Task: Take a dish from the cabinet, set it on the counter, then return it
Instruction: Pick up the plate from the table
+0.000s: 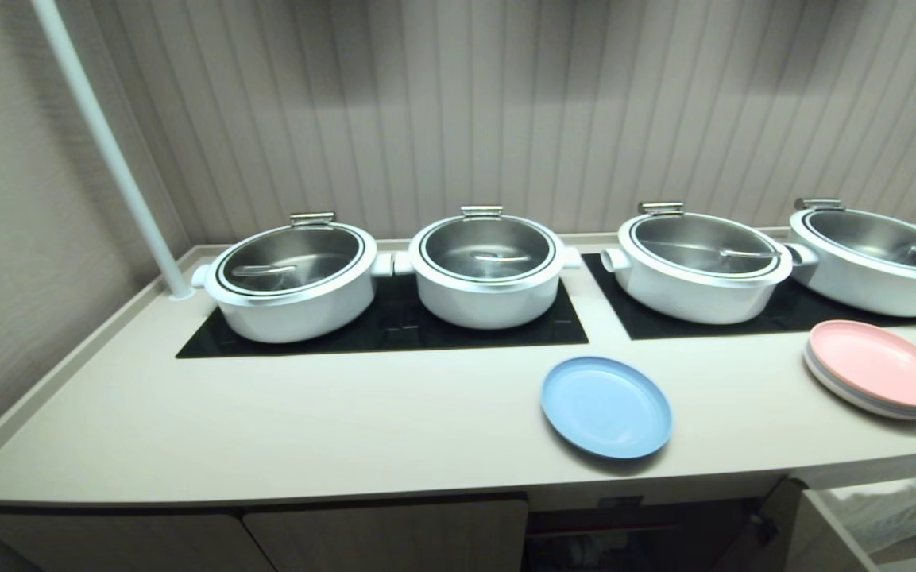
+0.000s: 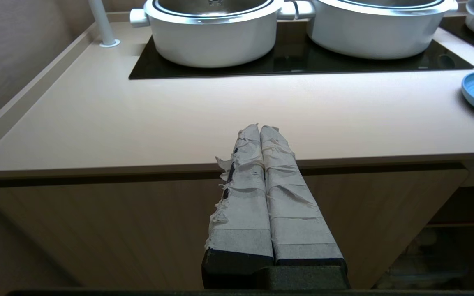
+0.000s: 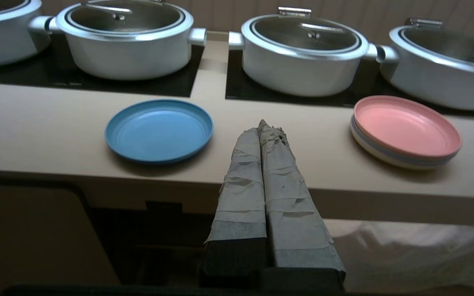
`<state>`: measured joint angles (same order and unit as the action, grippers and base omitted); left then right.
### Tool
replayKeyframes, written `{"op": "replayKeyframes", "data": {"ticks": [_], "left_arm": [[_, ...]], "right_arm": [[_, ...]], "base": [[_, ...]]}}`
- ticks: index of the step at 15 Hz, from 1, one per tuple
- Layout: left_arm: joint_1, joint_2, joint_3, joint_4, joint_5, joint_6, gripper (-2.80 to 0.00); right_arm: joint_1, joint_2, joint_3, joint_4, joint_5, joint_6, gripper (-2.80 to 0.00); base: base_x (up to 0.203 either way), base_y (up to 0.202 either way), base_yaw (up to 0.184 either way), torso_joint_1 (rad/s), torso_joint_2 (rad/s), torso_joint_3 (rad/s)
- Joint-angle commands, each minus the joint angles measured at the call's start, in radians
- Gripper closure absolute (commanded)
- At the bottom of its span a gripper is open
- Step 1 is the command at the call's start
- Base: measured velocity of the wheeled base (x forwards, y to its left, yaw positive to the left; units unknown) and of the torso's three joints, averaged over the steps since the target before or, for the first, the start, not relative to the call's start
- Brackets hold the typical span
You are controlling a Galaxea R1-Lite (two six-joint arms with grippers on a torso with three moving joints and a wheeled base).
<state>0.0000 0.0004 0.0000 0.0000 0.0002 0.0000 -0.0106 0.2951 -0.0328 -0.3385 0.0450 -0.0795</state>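
Our right gripper, fingers pressed together and empty, hangs before the counter edge — the dish lies flat on top, ahead and toward our left. Our left gripper, likewise closed, sits farther off — right arm's nearer.

All views face counter
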Motion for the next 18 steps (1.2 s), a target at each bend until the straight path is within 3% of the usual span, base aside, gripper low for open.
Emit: {"op": "replayKeyframes", "data": {"ticks": [1,2,18], "left_arm": [[0.000,0.000,0.000,0.000,0.000,0.000,0.00],[0.000,0.000,0.000,0.000,0.000,0.000,0.00],[0.000,0.000,0.000,0.000,0.000,0.000,0.00]], "right_arm": [[0.005,-0.276,-0.013,0.362,-0.012,0.013,0.00],[0.008,-0.295,-0.010,0.431,-0.022,0.028,0.00],[0.009,-0.295,0.022,0.365,-0.025,0.024,0.00]], "base": [[0.000,0.000,0.000,0.000,0.00,0.000],[0.000,0.000,0.000,0.000,0.00,0.000],[0.000,0.000,0.000,0.000,0.00,0.000]]}}
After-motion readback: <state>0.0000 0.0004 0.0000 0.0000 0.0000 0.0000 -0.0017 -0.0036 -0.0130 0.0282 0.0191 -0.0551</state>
